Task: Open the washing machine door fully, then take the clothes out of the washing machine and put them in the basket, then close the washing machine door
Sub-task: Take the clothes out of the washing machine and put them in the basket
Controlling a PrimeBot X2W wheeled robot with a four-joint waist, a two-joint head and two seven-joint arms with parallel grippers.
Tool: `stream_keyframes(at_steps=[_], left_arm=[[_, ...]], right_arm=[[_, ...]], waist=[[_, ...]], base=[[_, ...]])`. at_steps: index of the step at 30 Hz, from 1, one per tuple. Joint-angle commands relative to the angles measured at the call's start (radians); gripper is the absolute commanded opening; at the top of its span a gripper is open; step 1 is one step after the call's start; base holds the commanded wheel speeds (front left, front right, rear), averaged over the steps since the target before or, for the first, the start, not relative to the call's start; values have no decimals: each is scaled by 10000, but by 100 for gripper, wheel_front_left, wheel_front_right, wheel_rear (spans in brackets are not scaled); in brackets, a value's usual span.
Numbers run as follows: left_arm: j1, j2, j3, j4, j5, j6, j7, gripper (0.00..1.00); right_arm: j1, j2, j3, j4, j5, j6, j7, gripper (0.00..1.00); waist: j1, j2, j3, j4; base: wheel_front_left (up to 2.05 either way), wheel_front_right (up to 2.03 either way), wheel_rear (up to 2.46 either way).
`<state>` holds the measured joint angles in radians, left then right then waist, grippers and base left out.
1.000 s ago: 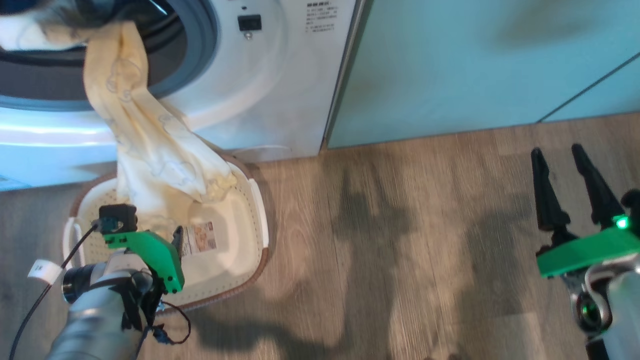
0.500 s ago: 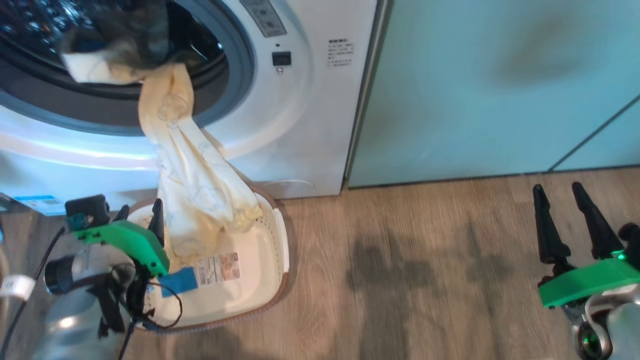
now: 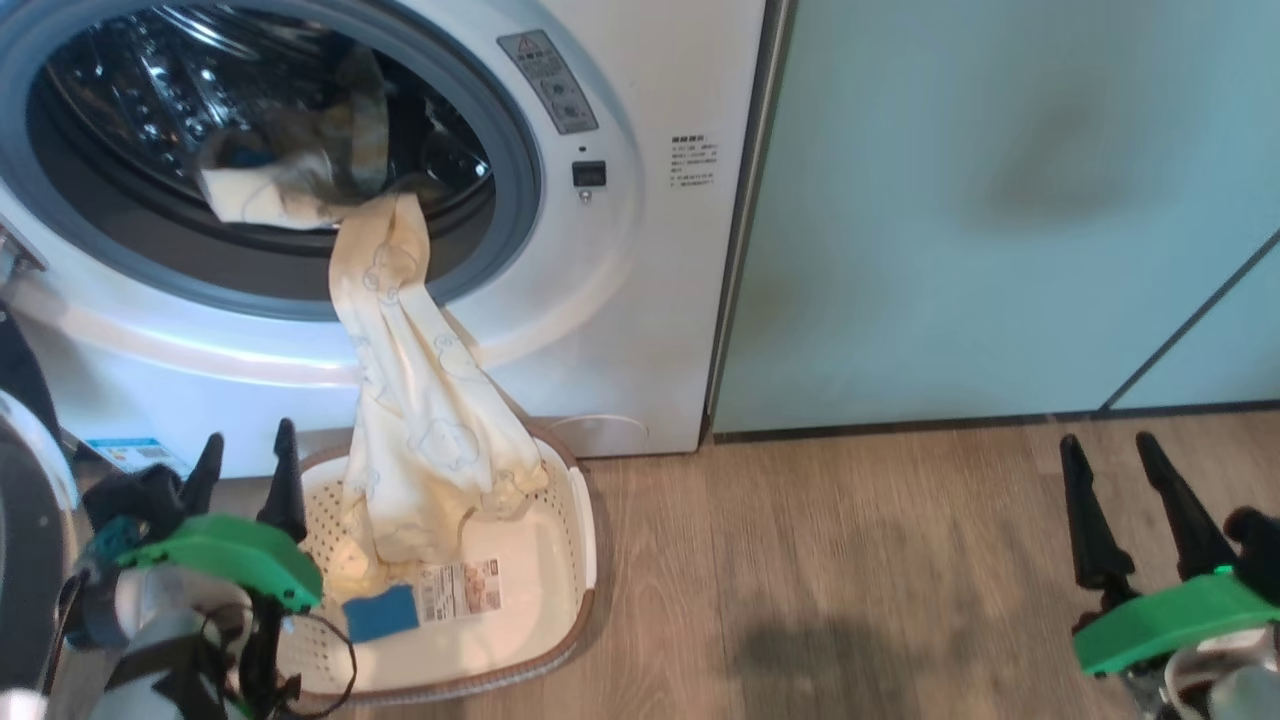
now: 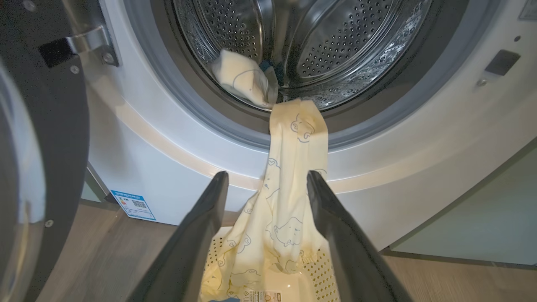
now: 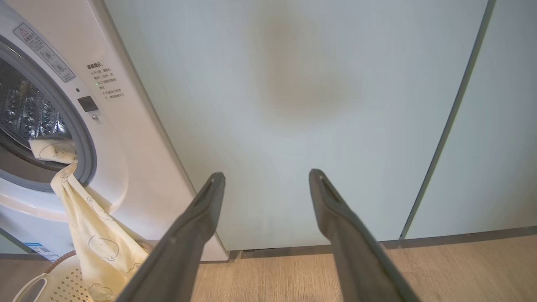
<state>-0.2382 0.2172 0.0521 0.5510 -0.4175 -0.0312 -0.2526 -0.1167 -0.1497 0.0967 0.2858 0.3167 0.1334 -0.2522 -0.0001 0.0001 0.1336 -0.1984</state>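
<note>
Head view: one basket (image 3: pixel 585 525), one machine (image 3: pixel 640 300)

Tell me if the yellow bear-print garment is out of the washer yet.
Partly out. The garment drapes from the drum over the grey ring, its lower end in the basket.

No word or number can be read clearly. The washing machine (image 3: pixel 640 330) has a grey sticker (image 3: pixel 548 80) beside its round opening. It has a small red warning triangle at the top and tiny drawings under that. To the right of it are a few short lines of black print (image 3: pixel 694 160). They are too small to read and may be Chinese letters. Low on the front sits a blue and white sticker (image 4: pixel 133 204) with little square code patterns. On the bottom of the basket (image 3: pixel 590 520) lies a white label (image 3: pixel 458 590) with small pictures and fine print.
</note>
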Motion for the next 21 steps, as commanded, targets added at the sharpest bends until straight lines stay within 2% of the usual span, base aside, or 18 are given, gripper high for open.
stream_keyframes(at_steps=[1, 11, 21], left_arm=[[-31, 172, 608, -497, 231, -39, -90, 100], [1377, -792, 1994, -2103, 1543, -491, -91, 100], [1645, -1176, 2417, -2448, 2091, -785, -91, 100]], right_arm=[[-33, -136, 115, -256, -37, -27, -95, 100], [220, -22, 108, -250, -23, -27, -95, 100], [314, -17, 67, -278, -41, -27, -95, 100]], waist=[[1, -1, -141, 38], [1, -1, -595, -21], [1, -1, -655, 12]], base=[[0, 0, 0], [0, 0, 0], [0, 0, 0]])
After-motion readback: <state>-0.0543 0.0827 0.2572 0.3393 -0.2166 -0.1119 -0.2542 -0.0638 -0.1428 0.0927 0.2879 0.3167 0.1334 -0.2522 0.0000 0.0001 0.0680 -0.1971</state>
